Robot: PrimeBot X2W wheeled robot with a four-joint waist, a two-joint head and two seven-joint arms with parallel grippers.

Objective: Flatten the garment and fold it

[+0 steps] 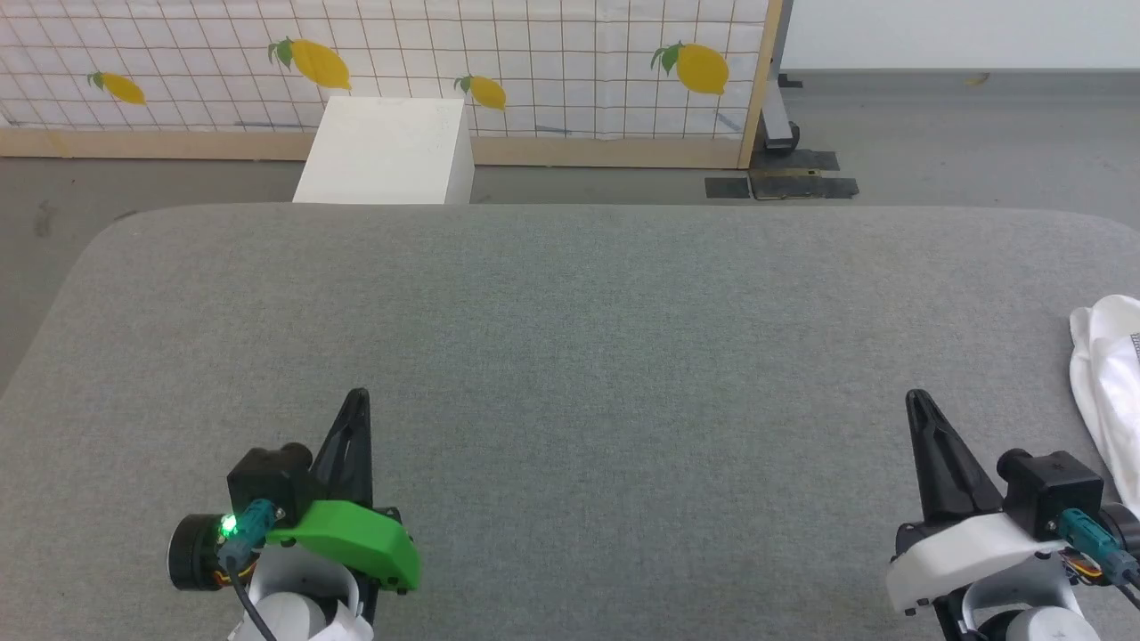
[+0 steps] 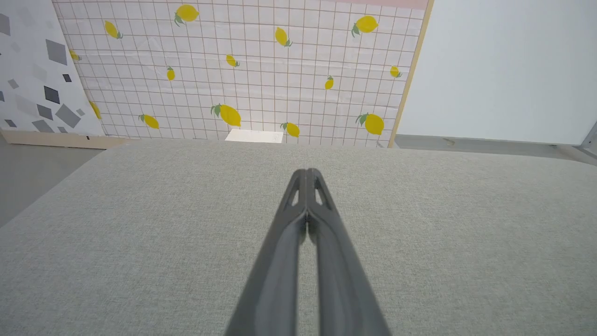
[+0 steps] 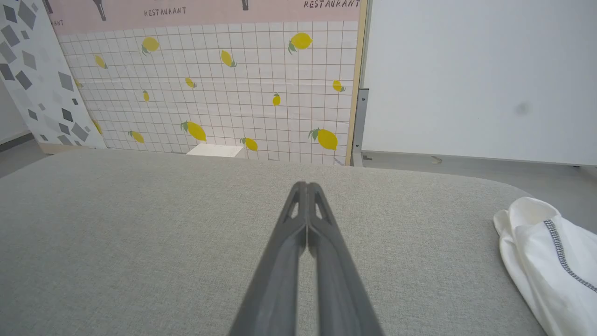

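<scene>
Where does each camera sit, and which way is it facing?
Head view: on the head, facing down over the grey fabric surface; shut left gripper, right gripper show.
Left wrist view: on that wrist, along its shut fingers toward the lemon-print panel.
Right wrist view: likewise, own fingers; thin white T-shirt at right.
Shared: wrist views both show the rigid white box.

We see bare grey tabletop (image 1: pixel 570 303) across mid-frame, open passage between our left claw (image 1: pixel 358 398) at lower left and right claw (image 1: pixel 917 401) at lower right, both pinched shut. Bunched white garment (image 1: pixel 1109 383) lies at the right edge, near the right claw. White box (image 1: pixel 392 151) and lemon-print panel (image 1: pixel 534 53) stand beyond the far edge, top of frame.
</scene>
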